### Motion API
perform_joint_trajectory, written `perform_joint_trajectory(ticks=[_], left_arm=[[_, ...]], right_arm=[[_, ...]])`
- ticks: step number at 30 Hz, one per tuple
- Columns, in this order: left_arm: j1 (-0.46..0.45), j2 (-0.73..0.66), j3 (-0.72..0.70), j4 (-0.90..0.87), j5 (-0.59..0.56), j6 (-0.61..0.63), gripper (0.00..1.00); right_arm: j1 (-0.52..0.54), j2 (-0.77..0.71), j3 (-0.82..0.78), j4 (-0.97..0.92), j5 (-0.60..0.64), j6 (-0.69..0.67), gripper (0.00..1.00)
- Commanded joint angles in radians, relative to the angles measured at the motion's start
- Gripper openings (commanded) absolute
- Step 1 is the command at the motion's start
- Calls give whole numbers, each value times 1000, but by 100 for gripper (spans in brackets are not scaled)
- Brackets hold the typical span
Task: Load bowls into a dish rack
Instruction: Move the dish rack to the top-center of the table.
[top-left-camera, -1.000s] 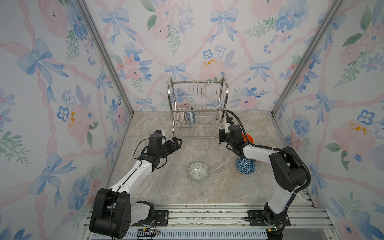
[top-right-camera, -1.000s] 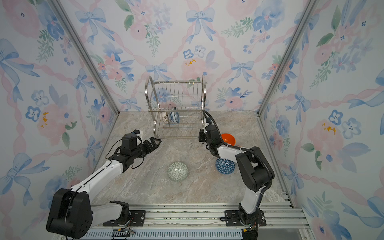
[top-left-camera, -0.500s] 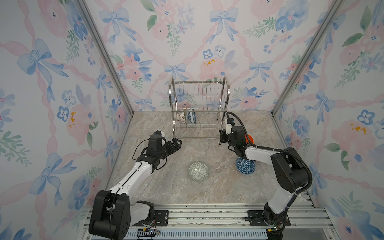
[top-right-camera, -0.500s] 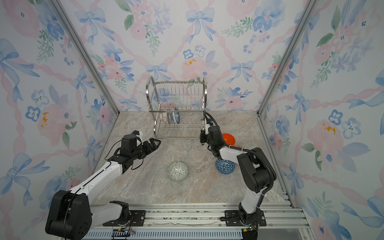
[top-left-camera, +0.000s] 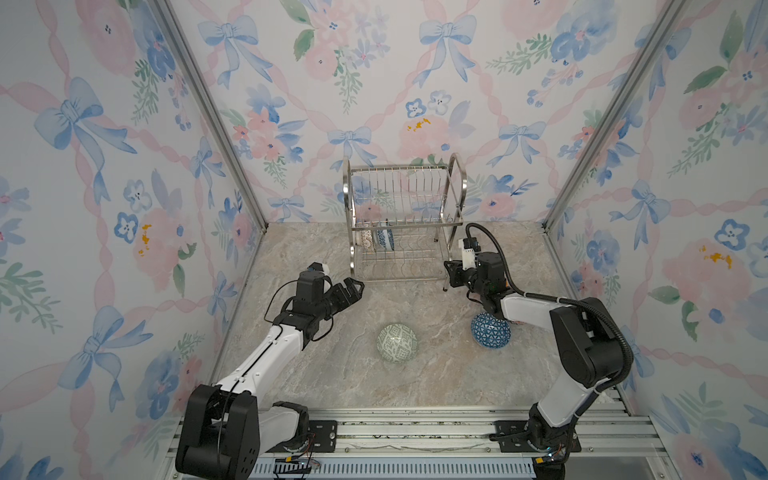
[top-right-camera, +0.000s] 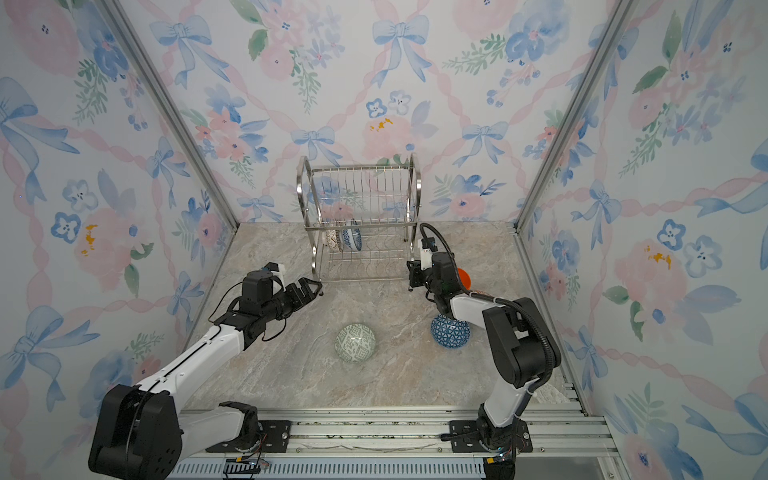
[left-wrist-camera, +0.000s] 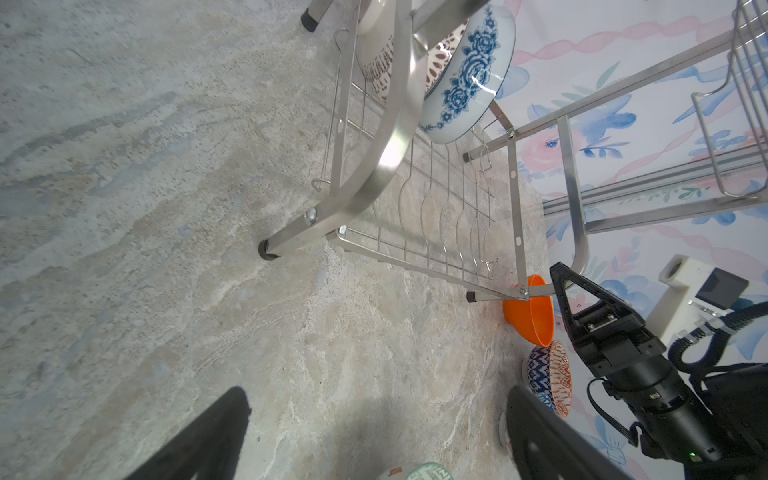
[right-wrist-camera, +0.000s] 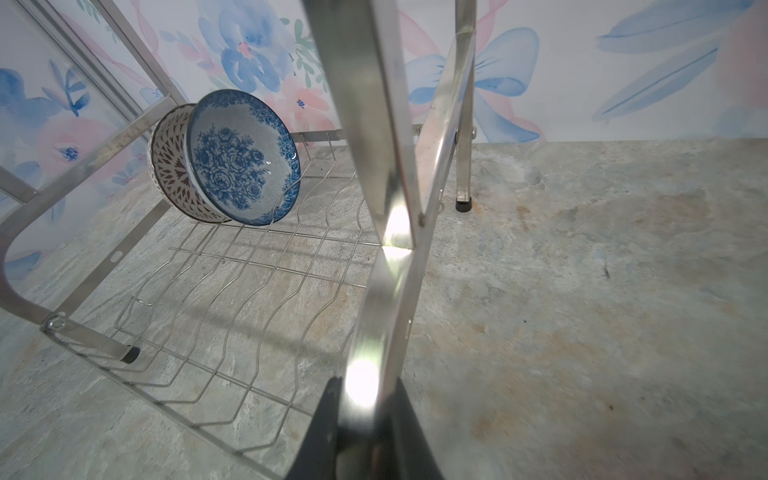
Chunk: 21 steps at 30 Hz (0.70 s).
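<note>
right gripper (right-wrist-camera: 365, 395): clamped on dish rack (right-wrist-camera: 365, 124) leg
left gripper (top-left-camera: 353, 286): wide, empty
risk: tug tilts rack, blue floral bowl (right-wrist-camera: 245, 166) slips

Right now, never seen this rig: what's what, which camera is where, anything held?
Two robot arms stand at a table, each ending in a two-finger gripper. Two pictures look down from overhead; two come from wrist cameras. The rack at the back holds two bowls on its lower tier: lattice bowl and floral bowl. On the table lie a green bowl, a triangle bowl, an orange bowl and a red-patterned bowl. The left gripper is open and empty. The right gripper is shut on the rack's frame.
</note>
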Motion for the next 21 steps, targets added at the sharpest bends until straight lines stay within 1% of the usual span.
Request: perform_joint_trajectory(ticks=[1, 3, 6, 7, 10, 12, 14, 16, 19, 21], left_arm=[[-11, -2, -5, -8, -18, 7, 97], [-17, 4, -1, -9, -22, 7, 97], [-24, 13, 1, -8, -30, 7, 98], [-25, 16, 1, -9, -29, 7, 97], [-26, 12, -5, -9, -18, 8, 98], [-29, 1, -22, -14, -21, 13, 97], [-31, -6, -36, -24, -9, 15, 97], [-35, -18, -54, -35, 2, 15, 98], [-45, -45, -82, -56, 11, 18, 98], [-49, -60, -101, -81, 13, 22, 98]], right_arm=[[-34, -31, 19, 0, -68, 78, 7], [-32, -28, 30, -16, -59, 76, 11], [-27, -44, 26, -22, -45, 84, 23], [-20, -55, 20, -26, -25, 82, 31], [10, -81, 23, -76, 32, 57, 43], [37, -84, 32, -124, 74, 35, 55], [66, -126, 28, -159, 119, 21, 66], [84, -145, 23, -184, 145, 18, 70], [125, -187, 1, -210, 201, 11, 84], [152, -213, -5, -238, 239, 4, 91]])
